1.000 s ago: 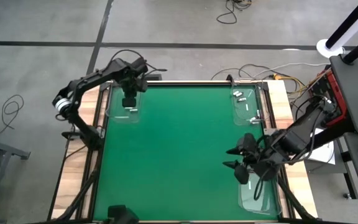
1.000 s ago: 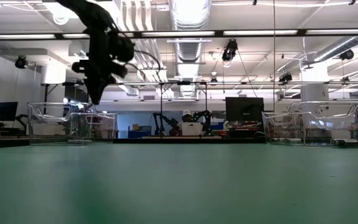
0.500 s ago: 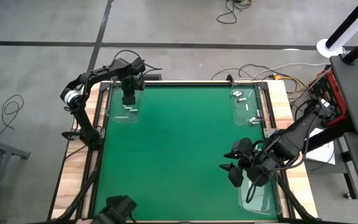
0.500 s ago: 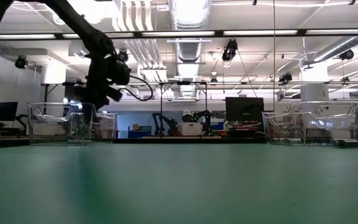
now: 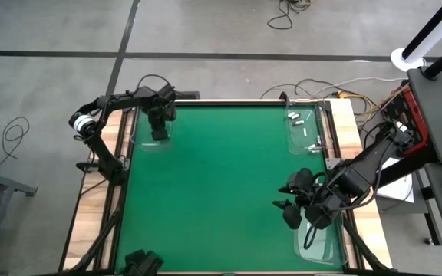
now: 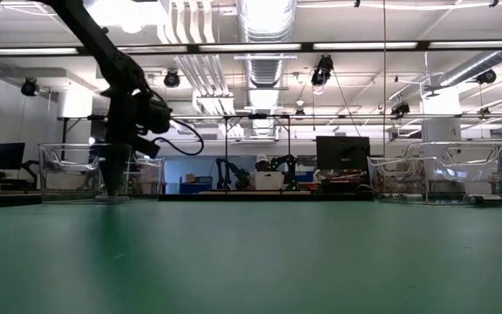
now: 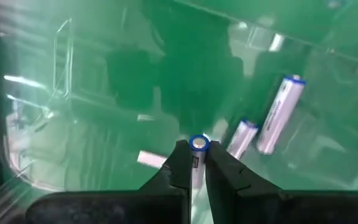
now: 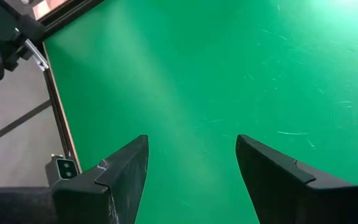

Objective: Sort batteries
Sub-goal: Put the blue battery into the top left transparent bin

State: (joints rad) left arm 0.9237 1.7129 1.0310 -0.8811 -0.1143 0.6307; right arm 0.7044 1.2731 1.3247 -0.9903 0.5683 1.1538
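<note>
My left gripper [image 5: 158, 132] reaches down into the clear tray [image 5: 146, 142] at the table's far left and is shut on a whitish battery with a blue-ringed end [image 7: 198, 144]. Three more whitish batteries [image 7: 277, 115] [image 7: 241, 137] lie on that tray's floor just beyond it. In the low view the same gripper [image 6: 111, 185] stands inside the tray's walls [image 6: 68, 170]. My right gripper [image 5: 286, 212] hovers open over the green mat near the table's right edge, with nothing between its fingers [image 8: 123, 171]. My left gripper pinches the battery between its two fingertips [image 7: 180, 157], on the battery's sides just below its blue-ringed end [image 7: 199, 142]. The fingers come from above, pointing down into the tray. The battery lies along the fingers, its ringed end pointing away from the wrist.
A second clear tray [image 5: 318, 139] at the far right holds several whitish batteries [image 5: 298, 119]. A third clear tray [image 5: 321, 244] sits at the near right, beside my right gripper. The green mat [image 5: 213, 184] between the trays is open. Cables hang off the table's right side.
My left gripper has gone down from above the far-left tray into it, carrying the battery. My right gripper has shifted a little toward the table's left and near edges, staying open.
</note>
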